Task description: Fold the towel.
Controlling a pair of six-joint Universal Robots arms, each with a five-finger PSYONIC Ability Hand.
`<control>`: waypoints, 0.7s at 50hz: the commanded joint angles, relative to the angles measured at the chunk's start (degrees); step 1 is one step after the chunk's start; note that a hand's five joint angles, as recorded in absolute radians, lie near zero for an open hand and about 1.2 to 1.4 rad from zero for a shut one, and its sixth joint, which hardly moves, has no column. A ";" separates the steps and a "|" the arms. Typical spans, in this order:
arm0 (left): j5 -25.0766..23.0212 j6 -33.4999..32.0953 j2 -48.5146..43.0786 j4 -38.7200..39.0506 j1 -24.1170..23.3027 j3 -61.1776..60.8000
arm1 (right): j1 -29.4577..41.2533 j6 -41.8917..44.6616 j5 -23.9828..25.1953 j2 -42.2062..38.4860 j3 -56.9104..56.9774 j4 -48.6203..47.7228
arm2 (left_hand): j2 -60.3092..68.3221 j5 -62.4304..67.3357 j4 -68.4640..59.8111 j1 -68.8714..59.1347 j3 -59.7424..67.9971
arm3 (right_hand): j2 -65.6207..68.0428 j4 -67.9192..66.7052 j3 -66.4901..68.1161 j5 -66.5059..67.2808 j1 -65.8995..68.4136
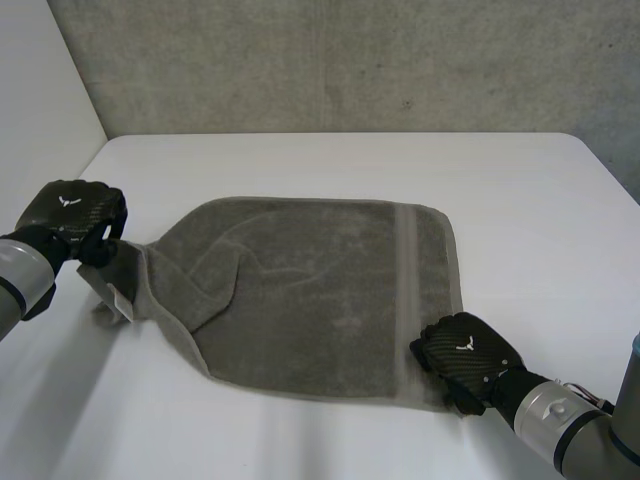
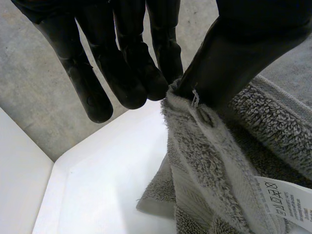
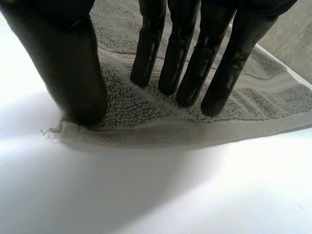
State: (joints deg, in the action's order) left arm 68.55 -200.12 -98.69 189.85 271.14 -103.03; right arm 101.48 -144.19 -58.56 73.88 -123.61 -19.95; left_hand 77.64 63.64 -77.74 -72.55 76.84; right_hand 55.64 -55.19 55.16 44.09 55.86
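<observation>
Towel (image 1: pixel 320 300) pinched at one corner by left hand (image 1: pixel 70 215), pinned (fingers straight) under right hand (image 1: pixel 465 355); risks slipping free if tugged.

The left hand (image 1: pixel 70 215), at the frame's left, is black with a woven, carbon-like sheen and a small white emblem on its back. The right hand (image 1: pixel 465 355), lower right, looks the same. Silver-grey cylindrical arms (image 1: pixel 548 412) carry them, and the fingers (image 3: pixel 186 53) are smooth and round-tipped.
</observation>
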 commanded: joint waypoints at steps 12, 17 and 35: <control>-0.08 0.17 0.51 -0.09 -0.62 -0.24 | -0.49 -1.36 -0.33 4.34 1.17 0.35 | 2.36 6.36 -2.26 -7.45 3.16 | 24.36 -24.81 24.84 25.91 24.14; 0.00 0.43 1.48 -0.53 -0.70 -0.24 | -0.84 -3.63 -0.51 8.63 3.63 2.10 | 2.36 6.36 -2.26 -7.45 3.16 | 24.36 -24.81 24.84 25.91 24.14; -7.20 8.77 20.01 -6.50 1.14 -1.73 | -16.65 -14.10 8.27 28.25 25.59 33.11 | 2.36 6.36 -2.26 -7.45 3.16 | 24.36 -24.81 24.84 25.91 24.14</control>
State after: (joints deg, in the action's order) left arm 64.75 -195.79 -84.79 185.02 271.06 -104.41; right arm 91.09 -157.36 -54.78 99.00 -105.10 4.20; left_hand 77.75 63.64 -77.97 -72.55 76.99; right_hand 74.62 -76.47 76.33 66.16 75.39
